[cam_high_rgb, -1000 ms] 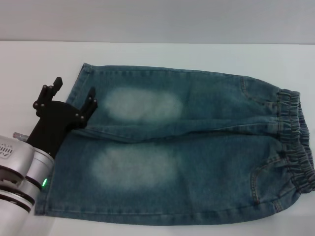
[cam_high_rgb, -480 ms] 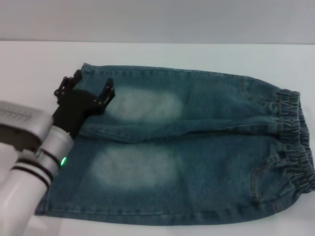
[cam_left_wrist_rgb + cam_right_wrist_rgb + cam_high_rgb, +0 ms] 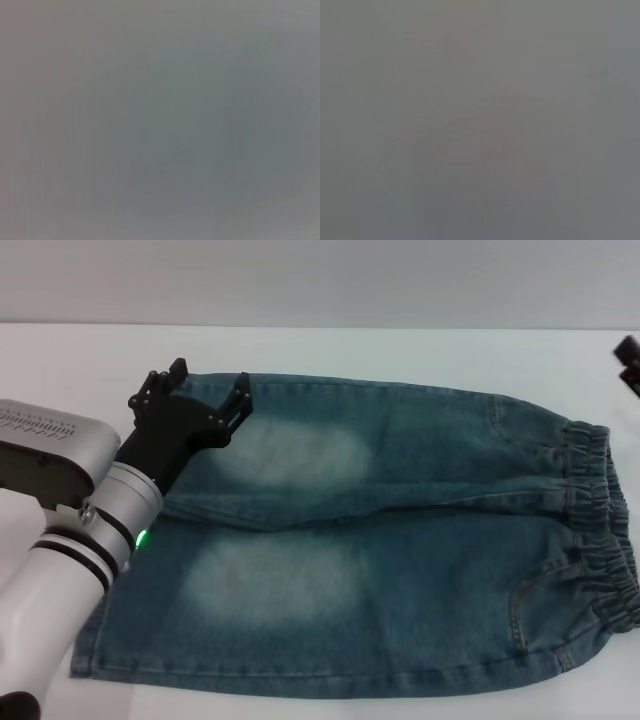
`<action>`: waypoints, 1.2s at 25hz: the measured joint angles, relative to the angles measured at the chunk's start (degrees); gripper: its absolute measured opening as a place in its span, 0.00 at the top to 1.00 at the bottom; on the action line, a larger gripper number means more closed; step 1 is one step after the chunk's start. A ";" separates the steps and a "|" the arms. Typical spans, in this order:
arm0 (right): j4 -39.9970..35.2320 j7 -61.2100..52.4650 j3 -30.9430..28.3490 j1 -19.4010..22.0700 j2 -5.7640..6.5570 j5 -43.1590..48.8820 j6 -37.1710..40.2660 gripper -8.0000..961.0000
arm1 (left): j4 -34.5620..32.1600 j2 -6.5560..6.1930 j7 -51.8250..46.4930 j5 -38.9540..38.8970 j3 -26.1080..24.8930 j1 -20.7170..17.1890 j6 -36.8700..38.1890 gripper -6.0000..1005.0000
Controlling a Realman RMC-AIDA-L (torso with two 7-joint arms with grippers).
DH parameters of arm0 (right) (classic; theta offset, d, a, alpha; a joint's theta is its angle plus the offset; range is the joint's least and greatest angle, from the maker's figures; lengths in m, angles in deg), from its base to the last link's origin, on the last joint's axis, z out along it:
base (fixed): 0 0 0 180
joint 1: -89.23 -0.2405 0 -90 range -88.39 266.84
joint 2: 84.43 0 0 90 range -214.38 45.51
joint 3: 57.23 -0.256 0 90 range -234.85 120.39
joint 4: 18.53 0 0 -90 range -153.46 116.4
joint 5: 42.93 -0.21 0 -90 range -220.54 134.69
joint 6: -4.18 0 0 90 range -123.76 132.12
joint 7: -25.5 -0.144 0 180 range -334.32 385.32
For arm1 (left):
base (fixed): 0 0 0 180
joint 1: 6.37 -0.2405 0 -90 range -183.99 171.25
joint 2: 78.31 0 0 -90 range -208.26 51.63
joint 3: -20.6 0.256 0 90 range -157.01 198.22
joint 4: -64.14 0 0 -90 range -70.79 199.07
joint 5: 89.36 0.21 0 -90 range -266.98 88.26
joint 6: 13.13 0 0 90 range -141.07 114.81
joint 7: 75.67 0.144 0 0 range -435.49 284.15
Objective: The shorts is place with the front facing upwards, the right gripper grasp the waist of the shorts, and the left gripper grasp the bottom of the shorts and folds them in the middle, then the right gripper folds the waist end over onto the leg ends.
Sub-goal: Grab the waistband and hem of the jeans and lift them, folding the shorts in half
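Observation:
The blue denim shorts (image 3: pixel 400 540) lie spread flat in the head view, with pale faded patches on both thighs. The gathered waist of the shorts (image 3: pixel 600 530) is on the right. The bottom of the shorts points left: the near leg hem (image 3: pixel 93 640) lies partly bare, and my arm covers most of the far leg hem. My left gripper (image 3: pixel 208 378) stands open over the far leg's outer corner, with nothing between its fingers. Only small dark parts of my right gripper (image 3: pixel 628 360) show at the right edge, beyond the waist. Both wrist views show nothing but plain grey.
The shorts rest on a white table (image 3: pixel 80 360) whose far edge runs along the top of the head view. My silver left arm (image 3: pixel 60 520) with its green light crosses the lower left corner.
My left gripper has moved away from me and to the right, from beside the leg hems to over the far leg's corner. Dark parts of my right gripper have come in at the right edge.

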 joint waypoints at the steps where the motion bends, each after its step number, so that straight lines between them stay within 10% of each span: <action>1: 0.21 -2.84 0.02 -1.01 0.74 2.15 -1.68 0.21 | 0.01 0.07 0.07 0.22 -0.07 -0.02 -0.07 0.20; 16: 5.03 -30.85 0.09 -14.32 8.52 27.70 -3.60 0.26 | 9.99 1.25 0.27 10.10 -10.29 -3.09 -16.95 0.20; 20: 5.88 -32.46 0.27 -16.65 8.76 30.53 -3.32 0.42 | 9.91 1.89 0.27 10.39 -11.59 -2.99 -19.30 0.20; 30: 6.70 -32.47 -0.71 -18.59 9.04 32.79 0.02 0.34 | 9.31 2.72 0.26 11.81 -12.26 -3.03 -19.48 0.20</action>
